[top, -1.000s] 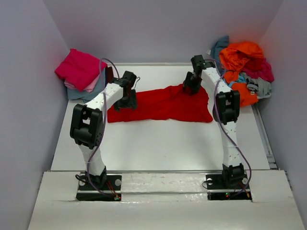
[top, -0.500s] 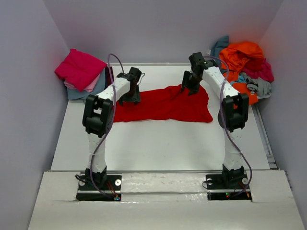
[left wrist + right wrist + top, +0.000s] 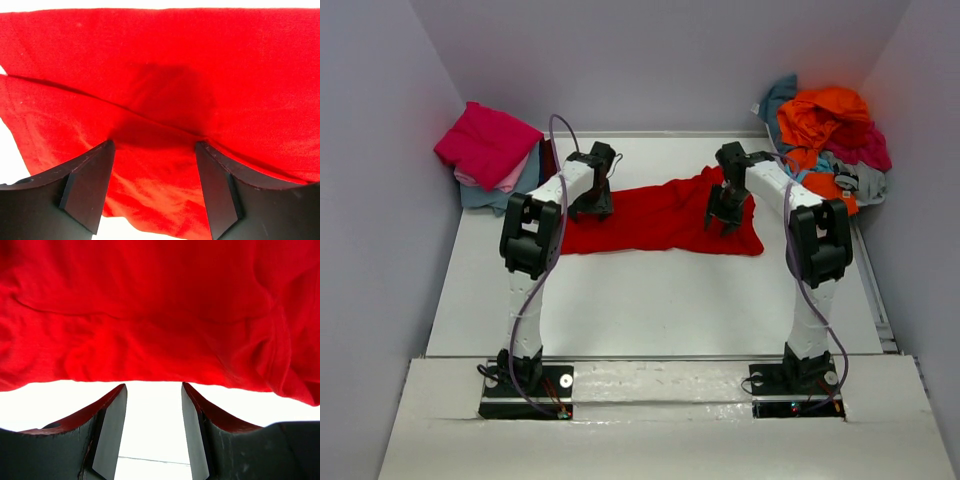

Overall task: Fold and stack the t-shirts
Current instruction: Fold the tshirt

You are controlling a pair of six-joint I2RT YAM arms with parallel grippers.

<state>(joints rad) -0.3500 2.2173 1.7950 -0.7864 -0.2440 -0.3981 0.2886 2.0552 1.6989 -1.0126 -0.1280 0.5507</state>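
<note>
A bright red t-shirt (image 3: 660, 215) lies spread across the back middle of the white table. My left gripper (image 3: 592, 205) is over its left end. In the left wrist view it (image 3: 154, 150) is open, with the red cloth (image 3: 175, 60) and a fold line lying between and under the fingers. My right gripper (image 3: 725, 215) is over the shirt's right part. In the right wrist view it (image 3: 153, 387) is open and empty, with bare table between the fingers and the shirt's edge (image 3: 150, 305) just ahead.
A folded stack sits at the back left: a magenta shirt (image 3: 485, 140) on a pale pink one (image 3: 512, 178) and a grey-blue one (image 3: 480, 197). A loose pile of shirts, with orange (image 3: 825, 115) on top, fills the back right corner. Walls close in on three sides.
My left gripper moved right and back along the shirt's left end, and that end drew inward a little. My right gripper moved from the shirt's far edge toward the near side.
</note>
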